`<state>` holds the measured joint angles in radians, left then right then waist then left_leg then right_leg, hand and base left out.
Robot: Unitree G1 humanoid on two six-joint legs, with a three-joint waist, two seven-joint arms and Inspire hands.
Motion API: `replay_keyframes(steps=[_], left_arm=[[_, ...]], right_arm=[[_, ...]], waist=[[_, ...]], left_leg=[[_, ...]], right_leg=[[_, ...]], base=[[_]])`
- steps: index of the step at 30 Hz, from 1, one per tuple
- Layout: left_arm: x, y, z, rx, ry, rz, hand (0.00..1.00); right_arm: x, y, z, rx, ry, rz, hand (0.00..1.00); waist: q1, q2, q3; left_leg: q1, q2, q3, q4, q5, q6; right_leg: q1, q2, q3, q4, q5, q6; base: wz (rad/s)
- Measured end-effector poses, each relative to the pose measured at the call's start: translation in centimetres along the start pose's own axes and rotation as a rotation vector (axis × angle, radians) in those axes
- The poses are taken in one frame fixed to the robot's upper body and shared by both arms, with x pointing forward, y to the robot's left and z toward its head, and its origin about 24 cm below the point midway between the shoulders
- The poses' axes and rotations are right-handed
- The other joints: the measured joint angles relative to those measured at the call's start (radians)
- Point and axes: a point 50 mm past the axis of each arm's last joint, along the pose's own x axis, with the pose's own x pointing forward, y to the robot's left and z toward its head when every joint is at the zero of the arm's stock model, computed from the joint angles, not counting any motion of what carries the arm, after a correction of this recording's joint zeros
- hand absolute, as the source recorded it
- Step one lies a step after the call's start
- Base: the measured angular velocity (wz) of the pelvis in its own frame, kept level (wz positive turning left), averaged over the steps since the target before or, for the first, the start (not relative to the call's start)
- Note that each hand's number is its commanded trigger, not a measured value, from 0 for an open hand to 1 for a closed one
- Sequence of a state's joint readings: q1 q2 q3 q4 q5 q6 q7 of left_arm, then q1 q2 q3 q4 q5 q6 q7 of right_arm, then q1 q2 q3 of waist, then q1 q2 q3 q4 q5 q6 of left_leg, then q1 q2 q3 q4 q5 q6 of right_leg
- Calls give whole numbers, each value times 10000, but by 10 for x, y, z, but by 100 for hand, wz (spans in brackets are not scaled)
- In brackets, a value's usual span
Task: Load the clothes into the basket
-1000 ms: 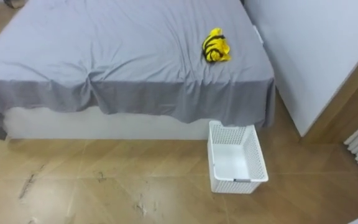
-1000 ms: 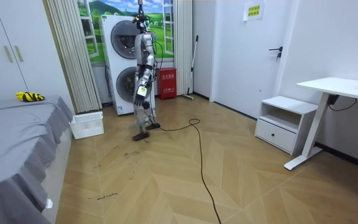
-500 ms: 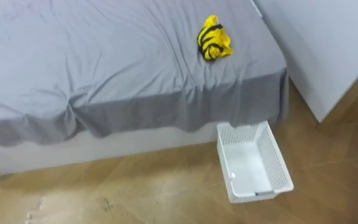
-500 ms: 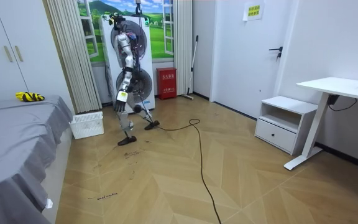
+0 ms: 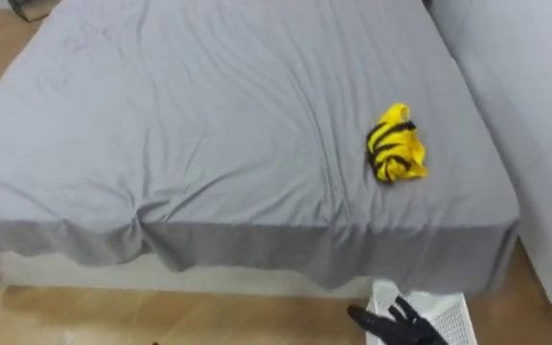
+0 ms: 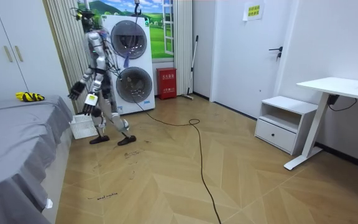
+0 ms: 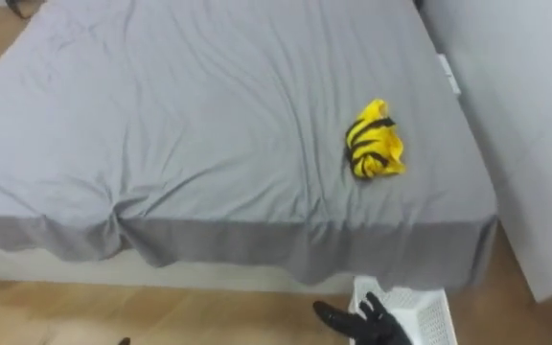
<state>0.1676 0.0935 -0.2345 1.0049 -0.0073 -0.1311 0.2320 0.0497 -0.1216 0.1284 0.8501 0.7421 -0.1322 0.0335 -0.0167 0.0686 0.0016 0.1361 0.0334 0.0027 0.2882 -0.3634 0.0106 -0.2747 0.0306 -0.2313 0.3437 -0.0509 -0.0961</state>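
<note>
A crumpled yellow garment with black stripes [image 5: 396, 144] lies on the grey bed [image 5: 209, 125], near its right edge and foot end; the room view has this garment [image 6: 30, 96] at the far left. The white slatted basket [image 5: 451, 316] stands on the floor at the bed's foot corner, cut off by the frame's lower edge. My right hand [image 5: 401, 328] hangs open with spread fingers over the basket's left rim and holds nothing. In the room view I stand between the washer and the bed, facing the bed, with my left hand [image 6: 91, 107] low at my side.
A white wardrobe panel [image 5: 535, 125] rises right of the bed. Behind me stand stacked washing machines [image 6: 132, 62] and a curtain [image 6: 67, 50]. A white desk [image 6: 340, 87] and a drawer unit [image 6: 284, 121] stand on the room view's right.
I have walked from the washer towards the bed's foot, so the bed and garment loom larger. My right hand has come into the eye views over the basket's left rim. Garment and basket have not moved.
</note>
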Motion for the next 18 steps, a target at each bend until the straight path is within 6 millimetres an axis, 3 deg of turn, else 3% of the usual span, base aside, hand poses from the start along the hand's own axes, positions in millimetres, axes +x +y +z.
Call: replay_keyframes(steps=[1, 2, 3, 4, 5, 6, 8, 11, 12, 13, 14, 15, 18], left_arm=[[0, 1, 1, -44, -55, 33, 0], [0, 2, 0, -54, -17, 53, 0], [-2, 2, -3, -124, 48, 78, 0], [-2, 3, -5, -180, 70, 105, 0], [-4, 4, -8, -294, 97, 154, 0], [-3, 4, -3, -338, -69, 135, 0], [-1, 5, 6, -394, -413, 138, 0], [0, 5, 10, -400, -588, 142, 0], [0, 6, 11, -460, -636, 188, 0], [-2, 6, 7, -502, -527, 224, 0], [-3, 9, 2, -551, -384, 307, 0], [-3, 10, 0, -535, -335, 336, 0], [-5, 13, -5, -471, -231, 407, 0]], right_arm=[[1, 2, 3, -52, -122, 105, 0], [1, 6, 7, -68, -293, 250, 0], [2, 10, 12, -75, -491, 441, 0], [2, 13, 13, -62, -565, 541, 0], [2, 16, 17, -1, -789, 707, 0], [2, 16, 22, 18, -1028, 705, 0], [3, 16, 30, -48, -1248, 691, 0], [2, 16, 38, -104, -1475, 635, 0], [1, 17, 40, 20, -1547, 568, 0], [1, 17, 40, 32, -1542, 551, 0], [0, 19, 43, 24, -1687, 660, 0], [-1, 19, 47, 11, -1863, 691, 0], [-4, 16, 53, -262, -2205, 521, 0]], waist=[[-17, 19, -6], [-39, -10, 16], [-44, -66, 55], [-65, -119, 86], [-205, -304, 111], [-405, -408, 174], [-340, -554, 224], [-261, -622, 189], [-102, -709, 160], [-39, -756, 43], [-36, -836, -14], [-67, -904, -10], [-126, -988, -59]], left_leg=[[53, 99, 187, 186, 12, -62], [125, 267, 372, 696, 142, -280], [119, 370, 479, 1524, 401, -655], [52, 445, 603, 2001, 616, -915], [-257, 631, 809, 2822, 678, -1033], [-625, 785, 844, 3119, 561, -945], [-1174, 916, 1020, 2770, 431, -846], [-2410, 898, 1064, 1357, 539, -873], [-2671, 784, 1045, 956, 1197, -553], [-2567, 759, 1027, 761, 1316, -525], [-2233, 573, 1029, 379, 1418, -452], [-1971, 388, 1061, 58, 1515, -401], [-1545, 186, 1142, -481, 1637, -318]], right_leg=[[70, 60, -87, 199, -219, -43], [181, 71, -465, 650, -523, -234], [432, 52, -771, 864, -638, -390], [745, 89, -737, 663, -691, -455], [1462, 114, -552, -11, -867, -356], [2013, 146, -428, -612, -991, -203], [2363, 177, -202, -1035, -1029, -171], [2544, 108, -45, -1238, -1079, -37], [2541, 47, 202, -1204, -1132, 64], [2539, 17, 331, -1235, -1143, 145], [2585, -104, 395, -1263, -1186, 268], [2615, -138, 409, -1311, -1185, 320], [2807, -325, 521, -1428, -1229, 452]], base=[[3], [-6], [-13], [0], [35], [43], [2], [-22], [-50], [-47], [-19], [-7], [-6]])
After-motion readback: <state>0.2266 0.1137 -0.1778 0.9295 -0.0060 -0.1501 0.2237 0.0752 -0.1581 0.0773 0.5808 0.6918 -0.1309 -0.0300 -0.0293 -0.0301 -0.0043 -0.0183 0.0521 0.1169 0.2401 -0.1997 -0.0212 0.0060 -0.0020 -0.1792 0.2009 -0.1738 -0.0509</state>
